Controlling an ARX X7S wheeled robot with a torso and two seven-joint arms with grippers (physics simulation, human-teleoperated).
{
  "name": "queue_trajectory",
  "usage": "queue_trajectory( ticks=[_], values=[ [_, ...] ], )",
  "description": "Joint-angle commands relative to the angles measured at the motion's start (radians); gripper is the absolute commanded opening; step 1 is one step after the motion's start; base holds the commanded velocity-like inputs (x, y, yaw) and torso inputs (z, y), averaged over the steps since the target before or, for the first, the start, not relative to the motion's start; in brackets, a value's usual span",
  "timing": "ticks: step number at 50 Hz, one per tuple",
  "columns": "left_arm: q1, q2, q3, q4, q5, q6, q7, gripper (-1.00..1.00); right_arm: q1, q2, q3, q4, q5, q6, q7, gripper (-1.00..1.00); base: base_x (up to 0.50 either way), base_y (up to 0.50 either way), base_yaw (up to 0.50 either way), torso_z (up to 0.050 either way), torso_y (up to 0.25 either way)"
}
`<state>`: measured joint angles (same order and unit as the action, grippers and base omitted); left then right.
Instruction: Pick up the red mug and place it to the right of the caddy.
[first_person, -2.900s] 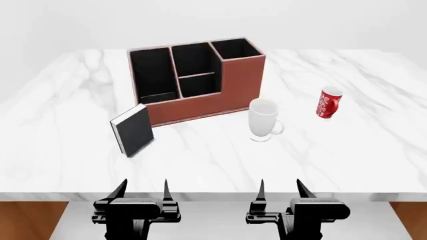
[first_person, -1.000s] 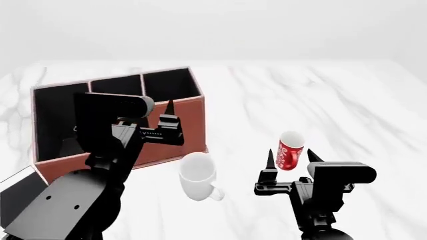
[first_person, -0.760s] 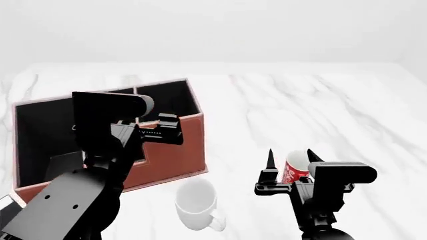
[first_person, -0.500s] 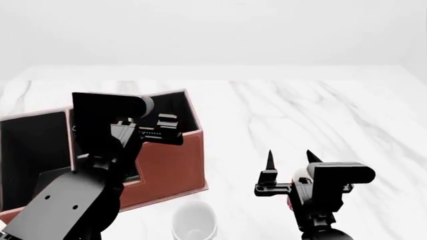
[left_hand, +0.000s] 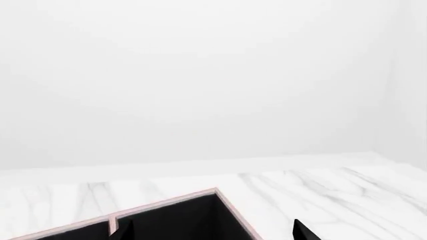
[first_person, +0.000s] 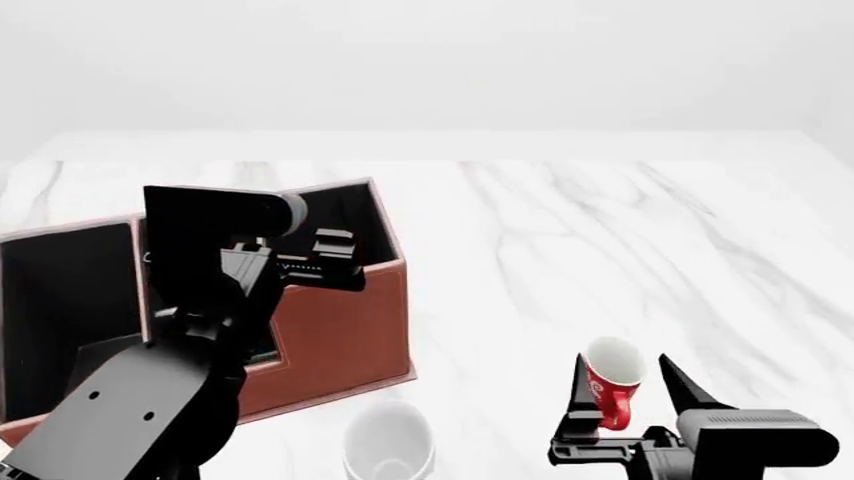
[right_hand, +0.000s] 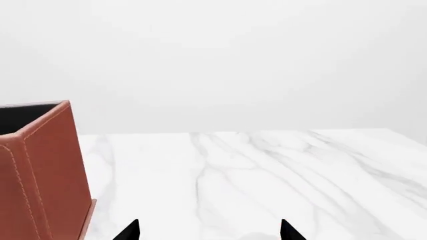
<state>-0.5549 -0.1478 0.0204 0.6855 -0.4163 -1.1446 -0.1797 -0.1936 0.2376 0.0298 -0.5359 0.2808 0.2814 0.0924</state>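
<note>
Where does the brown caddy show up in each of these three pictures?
Head view: the caddy sits at the left, partly behind the left arm.
Left wrist view: only its pink top rim and black compartments show, at the bottom edge.
Right wrist view: one brown corner stands at the left edge.
Shared landmark: the veined marble table, seen in all three.

I see a white mug standing upright on the white marble bench, cut off by my head view's lower edge, open side up.
</note>
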Motion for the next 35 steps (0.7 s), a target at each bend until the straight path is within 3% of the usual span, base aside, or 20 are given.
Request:
queue_trajectory(
  ticks=[1,35],
  values=[
    [0.005,-0.007,0.007,-0.015,-0.004,0.017,-0.005,1.0,-0.116,0.021,0.037,0.001,0.02,-0.098,-0.034,1.0,0.0,0.0,0.0,0.0,0.0],
    [0.002,-0.023,0.005,-0.02,-0.032,0.024,-0.027,1.0,-0.048,0.006,0.011,0.183,0.018,-0.102,-0.016,1.0,0.0,0.0,0.0,0.0,0.0]
  ],
)
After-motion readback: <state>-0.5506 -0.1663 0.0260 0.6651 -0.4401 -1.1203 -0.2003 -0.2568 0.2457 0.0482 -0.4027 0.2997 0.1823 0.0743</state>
